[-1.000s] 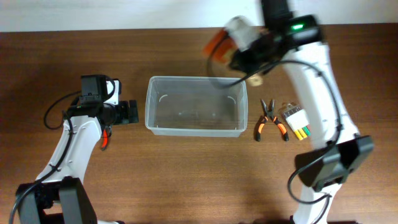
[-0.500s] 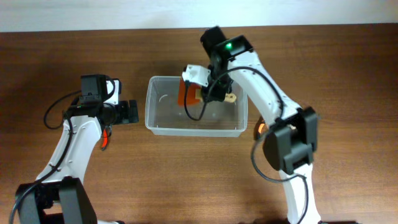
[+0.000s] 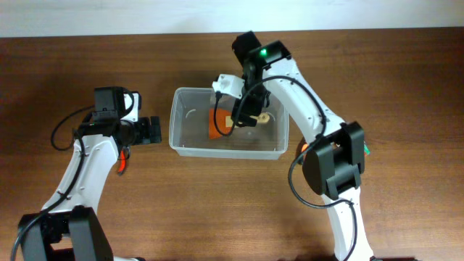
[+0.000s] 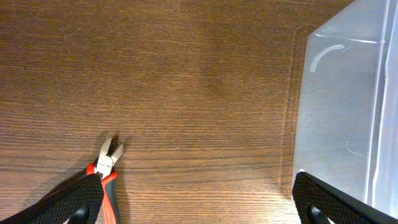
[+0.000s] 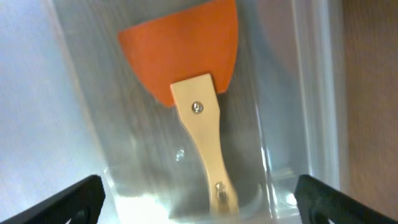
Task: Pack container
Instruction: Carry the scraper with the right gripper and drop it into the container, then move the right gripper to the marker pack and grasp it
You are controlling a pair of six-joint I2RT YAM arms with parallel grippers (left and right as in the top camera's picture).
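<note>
Spatula (image 5: pixel 198 124) down in the container (image 3: pixel 190 134), both pairs of jaws open.
The container sits mid-way along the worktop (image 3: pixel 217 210), within both arms' reach. The right jaws hang over it, spread wide and clear of the spatula lying flat inside, seemingly let go. The left jaws stand open beside its corner, near the cutters (image 4: pixel 107 163).

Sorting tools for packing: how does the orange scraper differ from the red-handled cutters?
The scraper lies inside the container; the cutters lie on the table. The scraper has a broad orange blade and pale handle; the cutters small metal tips and red grips. Both are hand tools.
</note>
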